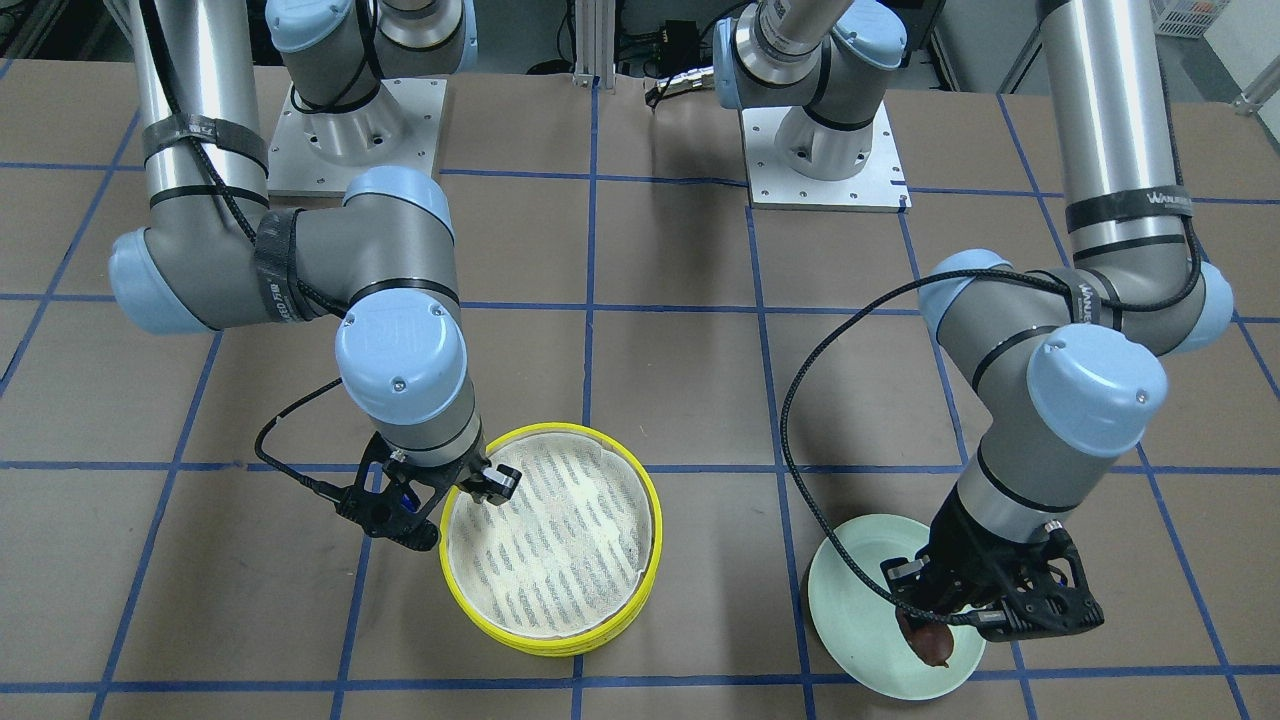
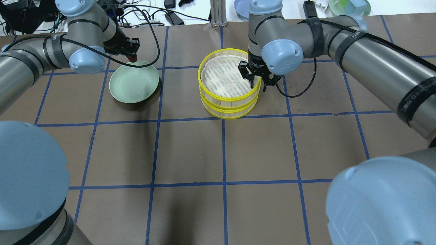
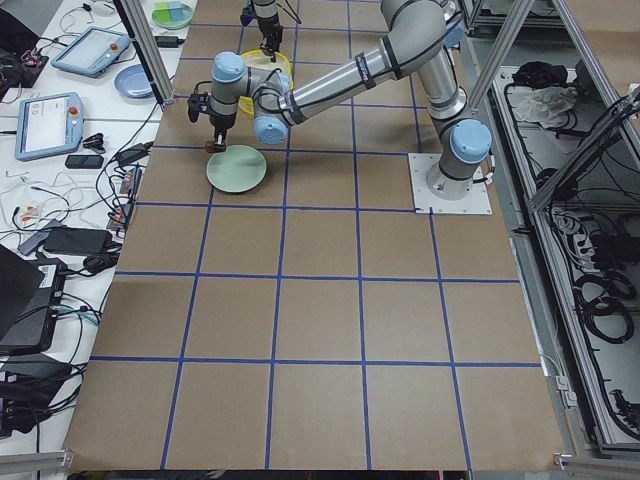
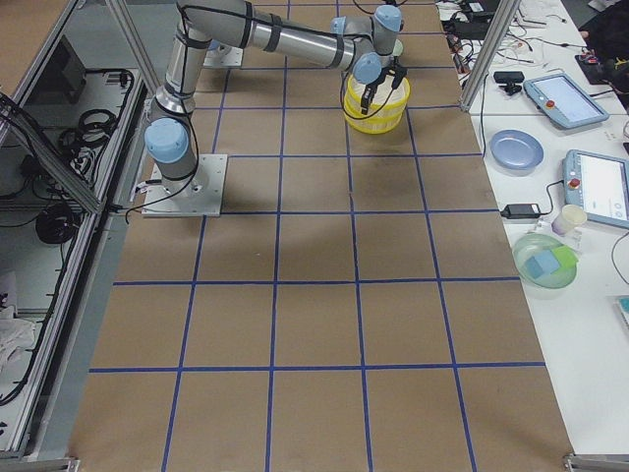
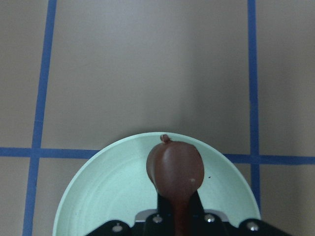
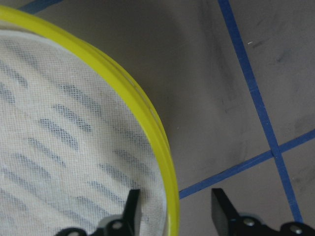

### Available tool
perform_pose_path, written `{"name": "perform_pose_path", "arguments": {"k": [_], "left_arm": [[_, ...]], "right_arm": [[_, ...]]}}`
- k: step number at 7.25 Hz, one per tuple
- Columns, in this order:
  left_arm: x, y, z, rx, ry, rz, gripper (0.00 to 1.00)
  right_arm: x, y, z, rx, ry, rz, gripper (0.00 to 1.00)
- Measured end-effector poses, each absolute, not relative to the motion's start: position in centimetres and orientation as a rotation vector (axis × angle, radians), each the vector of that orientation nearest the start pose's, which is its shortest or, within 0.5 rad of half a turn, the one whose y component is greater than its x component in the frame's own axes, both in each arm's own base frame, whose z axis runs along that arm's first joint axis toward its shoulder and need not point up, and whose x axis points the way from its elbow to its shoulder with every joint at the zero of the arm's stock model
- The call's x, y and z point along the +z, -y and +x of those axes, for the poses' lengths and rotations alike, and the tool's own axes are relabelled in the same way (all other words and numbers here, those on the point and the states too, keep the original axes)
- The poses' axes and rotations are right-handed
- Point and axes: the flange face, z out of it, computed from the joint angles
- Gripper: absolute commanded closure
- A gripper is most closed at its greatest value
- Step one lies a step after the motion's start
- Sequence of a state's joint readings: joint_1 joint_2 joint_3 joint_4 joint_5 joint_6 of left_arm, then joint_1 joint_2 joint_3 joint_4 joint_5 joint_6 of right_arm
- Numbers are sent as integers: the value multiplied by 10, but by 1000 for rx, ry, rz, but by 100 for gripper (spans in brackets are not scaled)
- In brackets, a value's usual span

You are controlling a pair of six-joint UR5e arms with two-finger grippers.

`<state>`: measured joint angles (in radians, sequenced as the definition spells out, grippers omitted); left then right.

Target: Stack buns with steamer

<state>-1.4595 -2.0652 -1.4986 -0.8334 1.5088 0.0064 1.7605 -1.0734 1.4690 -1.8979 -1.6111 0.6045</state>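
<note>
The brown bun (image 5: 174,167) looks small, light and soft, with a glossy skin that could slip or dent under a hard squeeze. I judge it is best pinched gently across its narrow middle and kept hanging straight down. The left gripper (image 1: 930,612) has it that way now: its fingers are clenched on the bun's upper end, and the bun hangs nose-down just above the plate (image 2: 134,83), near the rim on the side far from the robot, apparently clear of the plate's floor. The cream bun shows in no view, so I cannot tell where it lies. The steamer (image 2: 231,100) stands well apart from the plate as two yellow tiers, one on the other, the top one lined with a white cloth (image 1: 550,550) and bare of buns. It looks stiff and light, with a thin wall, so the rim is the sensible place to take it. The right gripper (image 2: 259,84) stands there with its jaws spread, one finger inside the wall over the cloth, the other outside, the rim between them with a gap on both sides, gripping nothing
</note>
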Motion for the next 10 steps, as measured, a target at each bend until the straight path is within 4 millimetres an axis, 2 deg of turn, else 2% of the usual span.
{"name": "perform_pose_path", "arguments": {"k": [1,2,3,5,6,7,8,10], "left_arm": [[336,687,-82,-526,-3150,-175,100],[355,677,-106,-550,-3169,-223,100],[369,667,-136,-570,-3209,-303,100],[377,651,-199,-545,-3327,-553,100],[372,641,-235,-494,-3364,-655,78],[361,632,-267,-424,-3395,-712,36],[349,625,-288,-353,-3426,-736,1],[337,621,-304,-281,-3453,-767,0]], "right_arm": [[288,619,248,57,-3139,633,6],[306,619,238,24,-3141,571,5],[334,618,214,-8,-3145,478,5],[394,604,156,-42,-3163,285,1],[427,588,139,-60,-3170,172,1],[460,568,130,-97,-3172,93,0],[487,548,127,-133,-3172,22,0],[512,525,126,-151,-3173,-58,0]]}}
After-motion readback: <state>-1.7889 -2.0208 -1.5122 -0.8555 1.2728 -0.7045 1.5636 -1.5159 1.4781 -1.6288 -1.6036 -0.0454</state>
